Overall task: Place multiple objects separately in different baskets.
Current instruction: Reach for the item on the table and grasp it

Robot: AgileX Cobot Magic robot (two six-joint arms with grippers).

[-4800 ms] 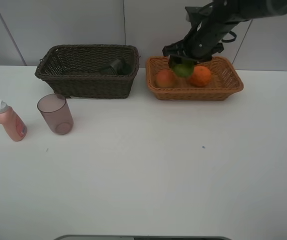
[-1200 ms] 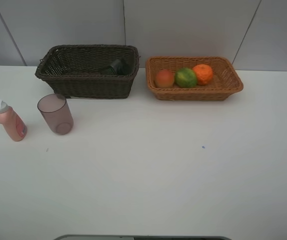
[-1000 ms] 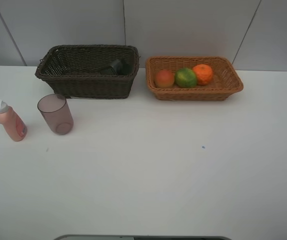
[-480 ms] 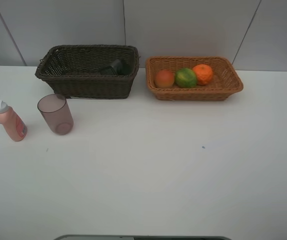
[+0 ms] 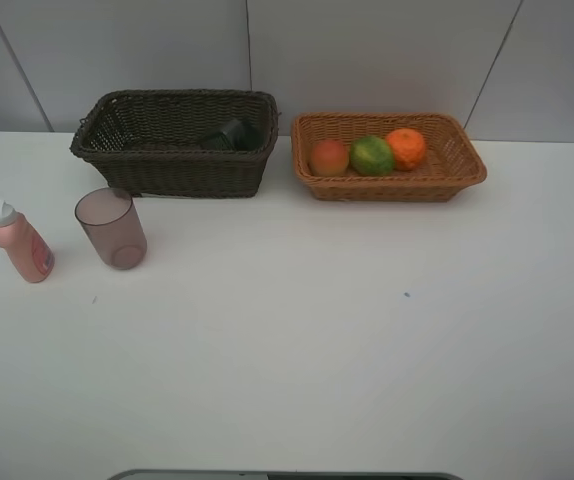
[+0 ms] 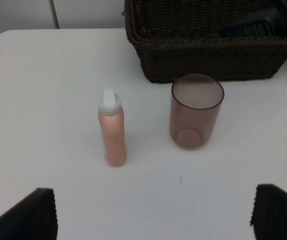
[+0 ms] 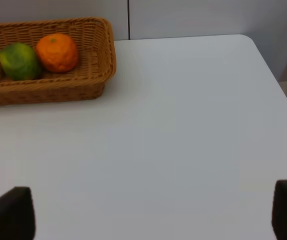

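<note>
orange-tan basket (image 7: 48, 91), 3 fruits (image 7: 18, 61) inside, white table (image 7: 183, 140)

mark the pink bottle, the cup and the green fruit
pink bottle (image 6: 113, 135), left wrist view, middle of its body
cup (image 6: 195, 116), left wrist view, front wall
green fruit (image 5: 372, 155), exterior high view, its centre

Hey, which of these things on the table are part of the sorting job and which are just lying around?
Job: dark basket, tan basket, orange, green fruit, red-yellow fruit, dark bottle, pink bottle, mauve cup.
Lying about: nothing but the white table itself.
</note>
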